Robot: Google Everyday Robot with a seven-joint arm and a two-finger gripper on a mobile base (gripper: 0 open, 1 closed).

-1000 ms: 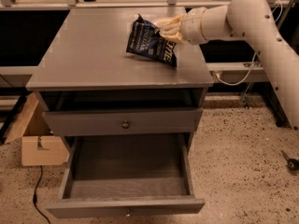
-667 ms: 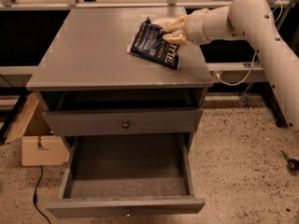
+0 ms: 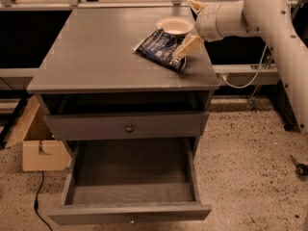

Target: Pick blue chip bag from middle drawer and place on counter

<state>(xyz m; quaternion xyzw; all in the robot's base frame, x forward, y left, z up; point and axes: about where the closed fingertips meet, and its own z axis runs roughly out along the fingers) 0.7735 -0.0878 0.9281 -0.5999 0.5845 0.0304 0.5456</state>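
Observation:
The blue chip bag (image 3: 161, 48) lies flat on the counter (image 3: 96, 57), near its right edge, just in front of a white bowl (image 3: 174, 25). My gripper (image 3: 193, 25) hangs at the counter's right edge, open and holding nothing. One fingertip (image 3: 189, 45) is at the bag's right end; whether it touches the bag I cannot tell. The other fingertip (image 3: 195, 5) is up behind the bowl. The middle drawer (image 3: 132, 177) is pulled out below, and its inside shows nothing.
The upper drawer front (image 3: 127, 125) with a dark knob is shut. A cardboard box (image 3: 36, 141) stands on the speckled floor left of the cabinet, with a black cable in front of it. A small dark object (image 3: 300, 167) lies on the floor at far right.
The gripper, which held the bag tilted over the counter, has opened and drawn back to the right. The bag now lies on the counter, and the white bowl has come into sight.

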